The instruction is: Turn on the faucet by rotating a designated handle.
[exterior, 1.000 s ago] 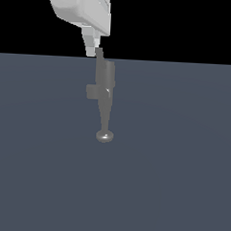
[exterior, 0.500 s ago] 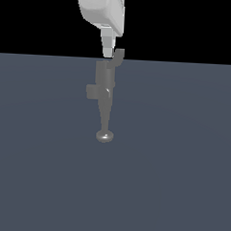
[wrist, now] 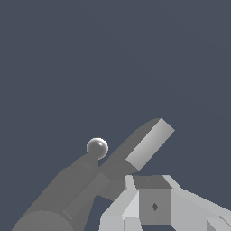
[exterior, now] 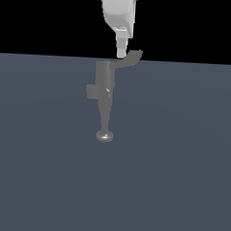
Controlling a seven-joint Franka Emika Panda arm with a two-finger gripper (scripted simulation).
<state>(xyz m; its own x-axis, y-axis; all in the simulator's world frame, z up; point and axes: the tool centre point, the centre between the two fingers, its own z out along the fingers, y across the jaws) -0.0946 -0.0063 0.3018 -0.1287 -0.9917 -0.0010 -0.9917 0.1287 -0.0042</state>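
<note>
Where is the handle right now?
In the exterior view the handle sticks out toward that view's right from the top of the faucet, just beside the claw.

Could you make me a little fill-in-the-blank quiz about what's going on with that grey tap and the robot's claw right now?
1. The handle sticks out from the top of the faucet toward the exterior view's ____.
2. The gripper is coloured ____.
3. The faucet's spout ends in a round ____.
4. The blocky side stub pokes out toward the exterior view's ____.

Missing words: right; white; disc; left
</note>
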